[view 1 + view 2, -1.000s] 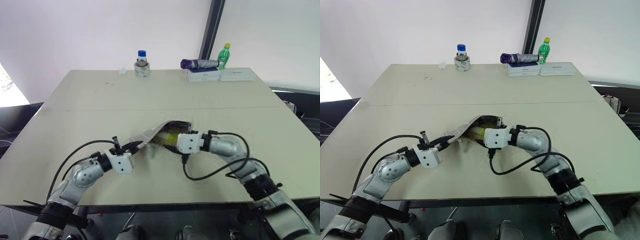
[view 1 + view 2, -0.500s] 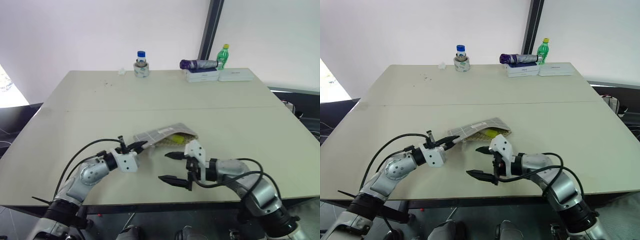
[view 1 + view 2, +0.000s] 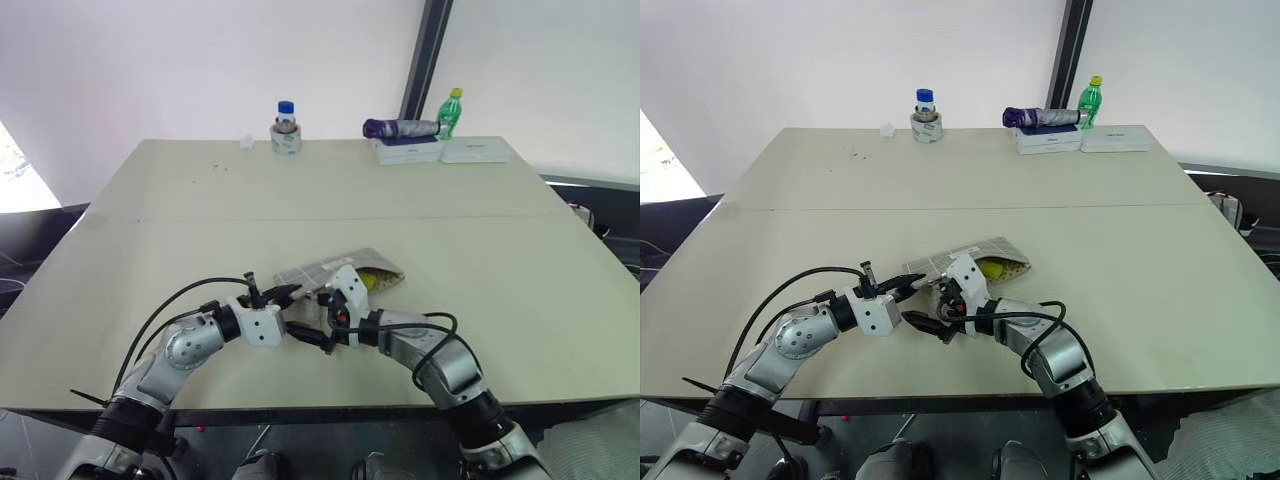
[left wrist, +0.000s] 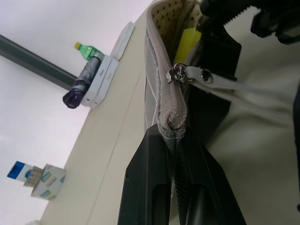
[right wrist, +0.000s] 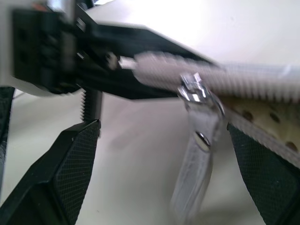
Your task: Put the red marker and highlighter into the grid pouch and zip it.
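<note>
Left end effector (image 3: 290,293) pinches the grid pouch (image 3: 345,271) corner at lower centre; right end effector (image 3: 318,322) is spread wide beside the zipper pull (image 4: 190,75), highlighter (image 3: 378,279) inside.

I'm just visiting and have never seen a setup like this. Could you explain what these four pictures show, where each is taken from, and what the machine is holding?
It is a two-armed robot at a table. The two wide pictures come from cameras on its head, looking down over its arms. The two close-ups come from a camera on each wrist, looking along that arm's two black fingers.

The left gripper is shut on the end of the grid pouch, a flat grey pouch lying on the table. The pouch's mouth is open, and the yellow highlighter shows inside. The right gripper is open, its fingers either side of the zipper pull, not closed on it.

At the table's far edge stand a blue-capped jar, a green bottle, a folded purple umbrella and white boxes.
</note>
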### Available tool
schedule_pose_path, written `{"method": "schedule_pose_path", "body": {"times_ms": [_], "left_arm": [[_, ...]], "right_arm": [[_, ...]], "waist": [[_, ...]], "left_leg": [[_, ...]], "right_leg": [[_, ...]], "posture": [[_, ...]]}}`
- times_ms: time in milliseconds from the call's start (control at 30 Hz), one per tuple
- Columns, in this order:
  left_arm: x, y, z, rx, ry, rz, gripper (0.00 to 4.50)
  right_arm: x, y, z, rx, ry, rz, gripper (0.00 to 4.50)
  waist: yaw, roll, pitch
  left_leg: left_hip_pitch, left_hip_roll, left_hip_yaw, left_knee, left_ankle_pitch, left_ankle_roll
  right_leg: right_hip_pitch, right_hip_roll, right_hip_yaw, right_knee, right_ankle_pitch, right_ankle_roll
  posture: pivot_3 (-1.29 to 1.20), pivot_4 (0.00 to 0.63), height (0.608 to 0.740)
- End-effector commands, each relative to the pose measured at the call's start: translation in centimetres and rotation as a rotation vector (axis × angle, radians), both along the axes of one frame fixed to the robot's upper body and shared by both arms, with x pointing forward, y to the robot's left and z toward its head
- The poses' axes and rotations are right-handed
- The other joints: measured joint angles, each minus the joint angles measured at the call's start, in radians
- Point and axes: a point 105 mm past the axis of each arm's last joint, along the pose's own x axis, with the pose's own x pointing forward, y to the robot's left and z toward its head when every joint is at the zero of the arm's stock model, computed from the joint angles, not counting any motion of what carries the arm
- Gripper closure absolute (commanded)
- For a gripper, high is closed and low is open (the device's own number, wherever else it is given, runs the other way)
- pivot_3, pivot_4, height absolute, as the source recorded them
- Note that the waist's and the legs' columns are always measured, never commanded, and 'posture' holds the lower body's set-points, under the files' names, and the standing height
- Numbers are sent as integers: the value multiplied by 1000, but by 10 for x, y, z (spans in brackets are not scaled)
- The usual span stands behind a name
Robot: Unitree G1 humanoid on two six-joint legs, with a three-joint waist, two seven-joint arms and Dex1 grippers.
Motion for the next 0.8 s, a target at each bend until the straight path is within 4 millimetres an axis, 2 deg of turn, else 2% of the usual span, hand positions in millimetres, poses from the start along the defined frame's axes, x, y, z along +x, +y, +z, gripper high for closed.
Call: {"method": "schedule_pose_path", "body": {"times_ms": [33,100,167,300,333,433,567,633,700,767,800], "left_arm": [[-3,-2,12,-20,-41,-10,4500],[-2,-3,12,-24,-41,-6,4500],[-2,-3,13,-27,-41,-2,4500],[-1,-1,12,-27,-39,5,4500],[-1,-1,12,-26,-39,6,4500],[-1,1,10,-25,-36,13,4500],[-2,8,8,-10,-35,25,4500],[-2,13,6,-10,-30,36,4500],[-1,19,5,-9,-26,48,4500],[-2,21,5,-5,-27,49,4500],[0,25,5,-5,-23,60,4500]], "right_arm": [[9,5,24,79,-66,-7,253],[7,6,24,80,-56,12,907],[5,7,23,78,-53,27,1836],[3,1,22,88,-39,13,4040],[3,-1,22,92,-31,5,4435],[3,-12,19,78,-24,-12,4435],[7,-44,13,11,-25,-58,4435],[10,-71,7,-54,-26,-91,4435],[16,-111,1,-154,-34,-153,4435],[19,-130,0,-193,-35,-185,4435],[24,-150,1,-240,-54,-226,4435]], "waist": [[-1,0,0],[-3,0,0],[-2,0,0],[-1,0,0],[-1,0,0],[-1,0,0],[0,0,0],[0,0,0],[2,0,0],[2,0,0],[1,0,0]], "left_leg": [[0,0,0,0,0,0],[0,0,0,0,0,0],[0,0,0,0,0,0],[0,0,0,0,0,0],[0,0,0,0,0,0],[0,0,0,0,0,0],[0,0,0,0,0,0],[0,0,0,0,0,0],[0,0,0,0,0,0],[0,-1,0,0,-1,1],[0,-1,0,0,-1,1]], "right_leg": [[0,0,0,0,0,0],[0,0,0,0,0,0],[0,0,0,0,0,0],[0,0,0,0,0,0],[0,0,0,0,0,0],[0,0,0,0,0,0],[0,0,0,0,0,0],[0,-1,0,0,0,0],[0,-1,0,0,0,0],[0,-1,0,0,0,0],[0,-2,0,-1,0,0]], "posture": [[0,150,740],[0,150,740],[0,150,740],[0,150,740],[0,150,740],[0,150,740],[0,150,740],[0,150,740],[0,150,740],[0,150,740],[0,150,740]]}}
